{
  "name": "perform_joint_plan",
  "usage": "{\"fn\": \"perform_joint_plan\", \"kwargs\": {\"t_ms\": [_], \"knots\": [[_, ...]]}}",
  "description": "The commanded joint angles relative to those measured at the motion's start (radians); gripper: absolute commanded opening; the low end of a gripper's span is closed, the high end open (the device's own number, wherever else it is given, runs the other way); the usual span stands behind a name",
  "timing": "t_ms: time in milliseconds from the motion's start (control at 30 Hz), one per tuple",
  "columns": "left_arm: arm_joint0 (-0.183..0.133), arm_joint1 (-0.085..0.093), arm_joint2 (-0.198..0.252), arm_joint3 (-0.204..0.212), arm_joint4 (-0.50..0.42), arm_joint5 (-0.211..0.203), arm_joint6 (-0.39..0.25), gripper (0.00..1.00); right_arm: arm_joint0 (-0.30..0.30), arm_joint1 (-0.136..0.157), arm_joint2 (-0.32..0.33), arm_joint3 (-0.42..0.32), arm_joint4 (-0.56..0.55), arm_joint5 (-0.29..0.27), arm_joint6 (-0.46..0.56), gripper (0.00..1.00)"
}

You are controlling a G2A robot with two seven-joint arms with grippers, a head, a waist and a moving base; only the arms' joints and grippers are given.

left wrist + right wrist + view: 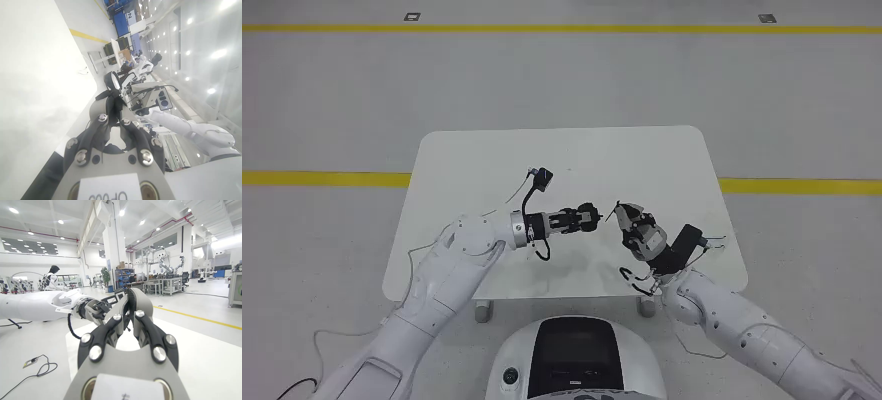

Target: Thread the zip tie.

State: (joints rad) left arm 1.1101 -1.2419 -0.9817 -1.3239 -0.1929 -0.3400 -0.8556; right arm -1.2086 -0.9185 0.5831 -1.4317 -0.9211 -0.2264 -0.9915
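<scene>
Worktop (pixel 472 160): white, centre frame. Left claw (pixel 589 217): centre, pinched together on the zip tie (pixel 614 210). Right claw (pixel 630 218): just right, likewise clamped on it. Black cable loop (pixel 527 205): beside the left wrist, a possible snag. Zip tie: thin, held between the claws above the worktop. Threading looks underway; next, the tip must line up with the head.

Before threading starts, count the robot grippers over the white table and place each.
2. The left grey-and-black gripper hangs above the middle of the white rounded-corner table; the right grey gripper faces it there, close in front. None seems hidden.
</scene>
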Motion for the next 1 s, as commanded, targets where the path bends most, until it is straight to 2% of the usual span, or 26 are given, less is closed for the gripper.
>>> {"fn": "perform_joint_plan", "kwargs": {"t_ms": [0,167,300,500,800,967], "knots": [[0.000,0.000,0.000,0.000,0.000,0.000,0.000,0.00,0.000,0.000,0.000,0.000,0.001,0.000,0.000,0.00],[0.000,0.000,0.000,0.000,0.000,0.000,0.000,0.00,0.000,0.000,0.000,0.000,0.001,0.000,0.000,0.00],[0.000,0.000,0.000,0.000,0.000,0.000,0.000,0.00,-0.023,-0.006,0.028,-0.022,0.011,0.015,0.006,0.00],[0.000,0.000,0.000,0.000,0.000,0.000,0.000,0.00,-0.048,-0.018,0.063,-0.015,-0.008,0.033,0.020,0.00],[0.000,0.000,0.000,0.000,0.000,0.000,0.000,0.00,-0.053,-0.021,0.068,-0.020,-0.005,0.035,0.033,0.00],[0.000,0.000,0.000,0.000,0.000,0.000,0.000,0.00,-0.073,-0.032,0.095,-0.032,-0.013,0.044,0.058,0.00]]}}
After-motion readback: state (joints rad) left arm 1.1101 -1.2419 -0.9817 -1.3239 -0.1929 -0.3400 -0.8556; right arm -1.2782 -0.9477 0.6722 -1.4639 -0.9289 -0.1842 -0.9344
